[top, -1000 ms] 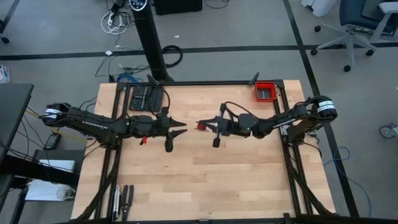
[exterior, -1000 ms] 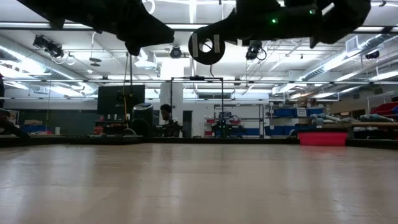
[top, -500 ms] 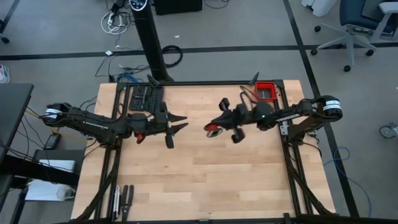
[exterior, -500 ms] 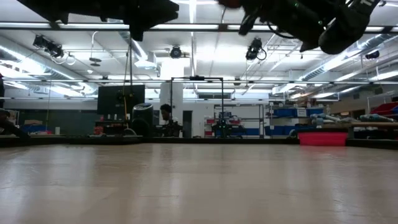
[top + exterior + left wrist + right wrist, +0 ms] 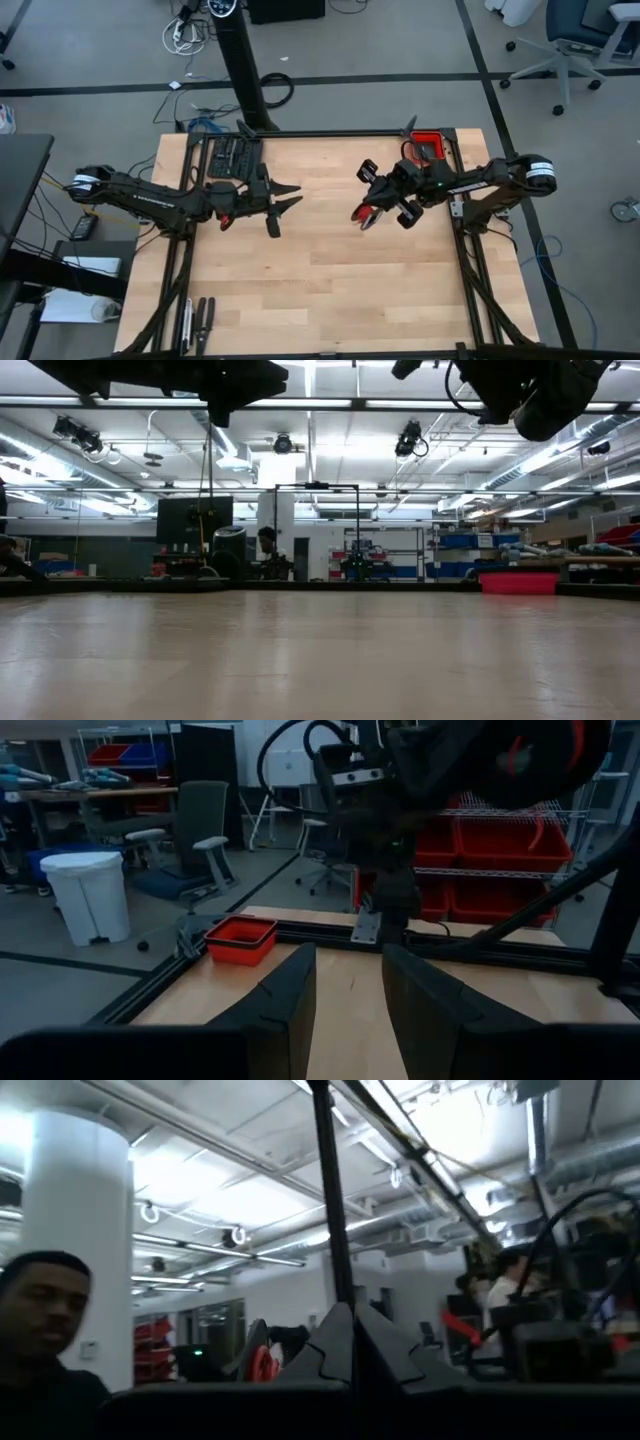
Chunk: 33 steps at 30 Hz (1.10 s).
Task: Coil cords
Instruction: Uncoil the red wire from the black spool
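The right arm is seen raised over the right half of the desk (image 5: 330, 290), its wrist turned so that the right tool (image 5: 366, 216) points away from the desk surface. Its fingers (image 5: 352, 1342) are pressed fully together, and a small bundle of the red cord (image 5: 370, 213) is seen at their tips, apparently pinched there, lifted clear of the wood. The left arm is held raised and stretched across the left half, the left tool (image 5: 284, 196) parted with nothing between its fingers (image 5: 285, 1000), well apart from the cord. A red bin (image 5: 428, 147) is set at the far right corner.

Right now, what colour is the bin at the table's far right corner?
Red; the bin shows best in the high view.
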Each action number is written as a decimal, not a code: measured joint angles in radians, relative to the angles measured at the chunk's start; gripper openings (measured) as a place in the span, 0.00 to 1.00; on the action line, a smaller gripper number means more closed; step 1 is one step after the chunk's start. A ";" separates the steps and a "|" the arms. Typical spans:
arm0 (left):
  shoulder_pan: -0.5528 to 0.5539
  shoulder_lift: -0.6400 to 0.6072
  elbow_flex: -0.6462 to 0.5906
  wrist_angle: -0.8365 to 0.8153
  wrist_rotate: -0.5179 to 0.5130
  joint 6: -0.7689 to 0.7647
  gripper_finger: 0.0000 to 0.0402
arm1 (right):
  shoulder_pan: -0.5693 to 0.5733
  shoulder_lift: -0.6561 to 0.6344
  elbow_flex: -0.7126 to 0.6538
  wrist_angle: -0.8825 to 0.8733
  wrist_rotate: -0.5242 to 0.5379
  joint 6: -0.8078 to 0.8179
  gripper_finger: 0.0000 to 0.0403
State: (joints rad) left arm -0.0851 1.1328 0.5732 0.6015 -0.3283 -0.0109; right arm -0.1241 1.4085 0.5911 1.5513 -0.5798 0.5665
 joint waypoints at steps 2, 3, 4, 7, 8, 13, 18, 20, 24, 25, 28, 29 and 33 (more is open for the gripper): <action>0.000 0.000 0.000 -0.010 0.000 0.000 0.30 | 0.017 -0.014 0.000 0.001 0.004 0.021 0.00; 0.000 0.000 0.000 -0.015 0.000 0.000 0.30 | 0.029 -0.022 0.000 0.001 0.007 0.027 0.00; 0.000 0.000 0.000 -0.020 0.000 0.000 0.30 | 0.044 -0.031 0.000 0.002 0.015 0.030 0.00; 0.000 0.000 0.000 -0.050 0.000 -0.001 0.30 | 0.091 -0.063 0.000 0.004 0.108 0.033 0.00; 0.000 0.000 0.000 -0.060 0.000 -0.001 0.30 | 0.107 -0.074 0.000 0.004 0.145 0.033 0.00; 0.000 0.000 0.000 -0.079 -0.002 -0.001 0.30 | 0.175 -0.126 0.000 0.004 0.280 -0.017 0.00; 0.000 0.000 0.000 -0.082 -0.002 -0.001 0.30 | 0.209 -0.160 0.001 0.003 0.361 -0.071 0.00; 0.000 0.000 0.000 -0.084 -0.003 -0.001 0.30 | 0.214 -0.164 0.001 0.004 0.368 -0.082 0.00; 0.000 0.000 0.000 -0.087 -0.004 -0.001 0.30 | 0.215 -0.165 0.001 -0.022 0.352 -0.114 0.00; 0.000 0.000 0.000 -0.087 -0.004 -0.001 0.30 | 0.213 -0.166 0.002 -0.056 0.341 -0.141 0.00; 0.000 0.000 0.000 -0.097 -0.004 -0.002 0.30 | 0.204 -0.165 0.002 -0.243 0.336 -0.280 0.00; 0.000 0.000 0.000 -0.102 -0.004 -0.002 0.30 | 0.200 -0.165 0.002 -0.316 0.342 -0.339 0.00; 0.000 0.000 0.000 -0.121 -0.004 -0.003 0.30 | 0.176 -0.164 0.002 -0.600 0.498 -0.519 0.00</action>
State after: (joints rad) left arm -0.0849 1.1328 0.5732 0.4808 -0.3319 -0.0135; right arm 0.0519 1.2449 0.5926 0.9511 -0.0821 0.0479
